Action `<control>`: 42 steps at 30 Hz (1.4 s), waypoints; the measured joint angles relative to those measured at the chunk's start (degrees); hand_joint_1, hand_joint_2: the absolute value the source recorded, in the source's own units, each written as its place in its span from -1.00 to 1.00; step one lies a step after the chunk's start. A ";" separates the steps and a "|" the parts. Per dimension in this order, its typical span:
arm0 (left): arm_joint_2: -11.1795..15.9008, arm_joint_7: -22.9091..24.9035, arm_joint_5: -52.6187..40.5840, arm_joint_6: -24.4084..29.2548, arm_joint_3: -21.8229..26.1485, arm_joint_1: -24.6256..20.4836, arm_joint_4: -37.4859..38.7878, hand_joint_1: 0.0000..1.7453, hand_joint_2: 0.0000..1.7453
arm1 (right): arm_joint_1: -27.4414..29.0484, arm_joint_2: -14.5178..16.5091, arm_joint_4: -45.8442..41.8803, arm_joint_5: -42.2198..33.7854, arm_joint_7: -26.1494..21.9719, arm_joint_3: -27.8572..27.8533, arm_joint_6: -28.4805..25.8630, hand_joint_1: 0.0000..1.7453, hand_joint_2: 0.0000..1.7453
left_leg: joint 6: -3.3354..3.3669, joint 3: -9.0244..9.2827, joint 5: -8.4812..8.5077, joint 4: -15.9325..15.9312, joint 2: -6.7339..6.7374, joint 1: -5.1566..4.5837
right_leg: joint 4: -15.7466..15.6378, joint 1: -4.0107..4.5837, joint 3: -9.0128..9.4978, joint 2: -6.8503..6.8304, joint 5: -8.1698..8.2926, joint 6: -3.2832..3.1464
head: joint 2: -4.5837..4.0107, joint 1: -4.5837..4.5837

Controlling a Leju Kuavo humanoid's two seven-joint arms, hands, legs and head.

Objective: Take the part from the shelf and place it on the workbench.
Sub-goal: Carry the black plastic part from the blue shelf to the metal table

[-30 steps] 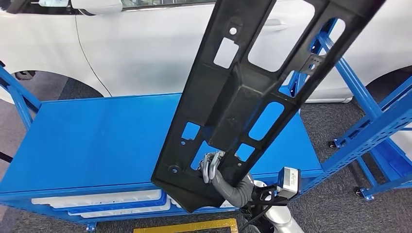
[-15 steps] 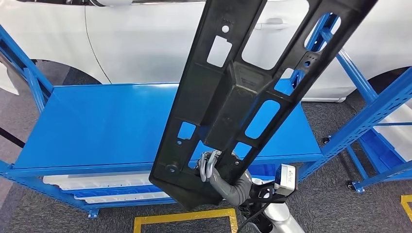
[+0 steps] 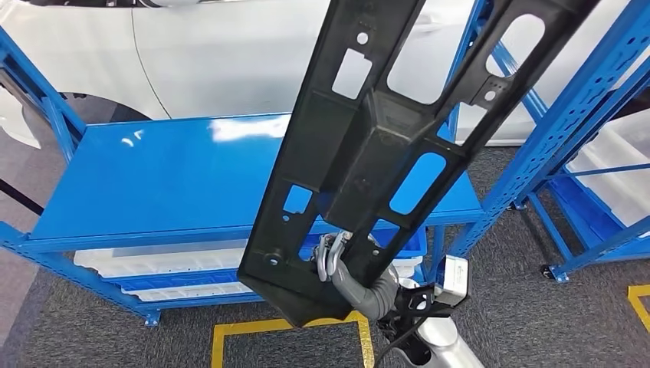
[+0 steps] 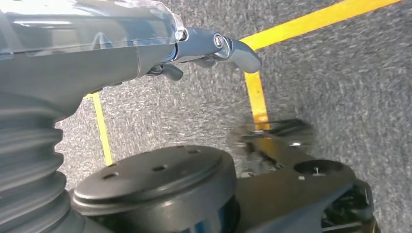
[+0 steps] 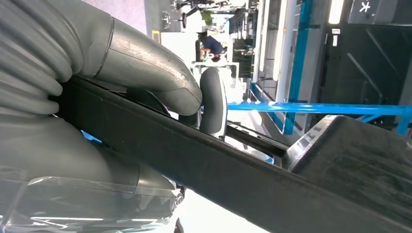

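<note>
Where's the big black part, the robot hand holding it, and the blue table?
black part (image 3: 368, 153): head view, raised middle block.
right hand (image 3: 334, 255): head view, fingers through a cutout.
workbench (image 3: 153, 176): head view, bare blue top.

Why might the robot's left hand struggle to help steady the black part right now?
Probably it cannot reach yet: the left hand hangs low over the grey floor, holding nothing, while the black part is held up before the blue workbench by the right hand alone.

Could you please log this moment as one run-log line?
right hand: holds black part | left hand: holds nothing, hanging | workbench: ahead, part not placed
</note>
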 joint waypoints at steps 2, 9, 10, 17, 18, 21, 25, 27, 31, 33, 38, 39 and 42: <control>0.00 0.10 -0.01 -0.02 0.00 -0.01 0.00 -1.00 1.00 | 0.03 -0.03 0.02 -0.01 0.03 0.01 -0.02 1.00 1.00 | -0.09 1.94 1.90 1.15 0.00 0.07 | 0.33 0.03 -2.03 -0.02 1.33 0.19 | 0.00 -0.01; -0.02 0.42 -0.01 -0.12 0.00 -0.18 -0.01 -1.00 1.00 | -0.01 -0.11 0.02 -0.14 -0.09 0.04 -0.27 1.00 1.00 | 1.88 13.42 3.21 -15.54 -0.10 -0.43 | 0.87 0.06 -5.17 -0.09 5.03 2.17 | 0.00 0.00; -0.04 0.48 0.09 -0.15 0.00 -0.10 -0.01 -1.00 1.00 | -0.04 -0.11 0.02 -0.17 -0.10 0.06 -0.36 1.00 1.00 | 2.25 12.97 3.81 -15.64 0.04 -0.35 | 1.06 -0.04 -5.54 0.02 4.67 2.45 | 0.00 0.00; -0.08 0.64 0.41 -0.17 0.00 -0.08 -0.02 -1.00 1.00 | -0.56 -0.09 0.03 -0.69 1.32 0.13 -1.00 1.00 1.00 | 3.28 6.56 9.01 -15.36 0.52 -0.23 | 17.50 -0.48 -8.19 0.27 -5.74 3.66 | 0.00 0.01; -0.10 0.70 0.46 -0.18 0.00 -0.08 -0.02 -1.00 1.00 | -0.68 -0.07 0.03 -0.84 1.54 0.14 -1.01 1.00 1.00 | 3.13 5.52 9.61 -15.11 0.52 -0.23 | 16.11 -0.49 -6.21 0.27 -3.93 3.60 | 0.00 0.01; -0.18 0.87 0.43 -0.17 -0.01 -0.16 -0.02 -1.00 1.00 | -1.08 0.15 -0.20 -1.06 2.00 0.14 -1.10 1.00 1.00 | 2.42 3.46 10.92 -14.04 0.46 -0.36 | 5.01 -0.26 2.83 0.34 -3.63 2.85 | 0.00 0.00; -0.20 0.96 0.22 -0.17 -0.04 -0.13 0.00 -1.00 1.00 | -0.95 0.39 -0.87 -1.07 2.02 0.03 -1.34 1.00 1.00 | 1.05 2.66 12.00 -13.70 0.39 -0.29 | 0.56 0.01 4.65 0.31 -4.46 1.18 | 0.00 0.01; -0.20 0.96 0.22 -0.17 -0.05 -0.10 0.00 -1.00 1.00 | -0.82 0.48 -1.01 -0.99 2.04 0.02 -1.49 1.00 1.00 | 0.53 1.48 8.47 -10.99 0.32 -0.19 | 0.41 -0.17 3.35 0.11 -3.05 0.29 | 0.00 0.01; -0.17 0.99 0.19 -0.16 -0.07 -0.34 0.00 -1.00 1.00 | -0.68 0.88 -1.36 -0.90 2.05 -0.12 -1.64 1.00 1.00 | -0.05 -0.56 0.25 1.81 0.31 -0.08 | 0.59 -0.01 -0.35 0.01 -0.13 -0.11 | 0.00 -0.01; -0.17 1.03 0.19 -0.14 -0.08 -0.37 0.00 -1.00 1.00 | -0.59 0.99 -1.43 -0.85 2.13 -0.20 -1.66 1.00 1.00 | 0.07 2.03 2.97 1.69 0.31 -0.07 | 0.87 0.08 -2.37 0.02 1.25 0.06 | 0.00 -0.01; -0.18 1.02 -0.02 -0.03 -0.13 -0.75 0.00 -1.00 1.00 | -0.42 1.20 -1.98 -0.80 2.21 -0.55 -1.62 1.00 1.00 | 1.37 13.92 2.66 -15.09 0.20 -0.63 | 1.34 0.27 -4.97 -0.12 4.11 1.32 | 0.00 -0.01; -0.19 1.05 -0.14 -0.02 -0.16 -0.76 -0.01 -1.00 1.00 | -0.31 1.24 -2.03 -0.75 2.21 -0.65 -1.56 1.00 1.00 | 1.65 13.85 2.89 -15.76 0.19 -0.67 | 1.09 0.24 -5.01 -0.18 4.77 1.66 | 0.00 -0.01; -0.34 1.30 -0.36 0.14 -0.35 -0.67 -0.01 -1.00 1.00 | 0.44 1.27 -2.06 -0.55 2.16 -1.13 -1.09 1.00 1.00 | 2.80 12.05 4.97 -16.13 0.51 -0.33 | 2.68 0.02 -6.26 0.18 2.57 2.62 | 0.00 0.00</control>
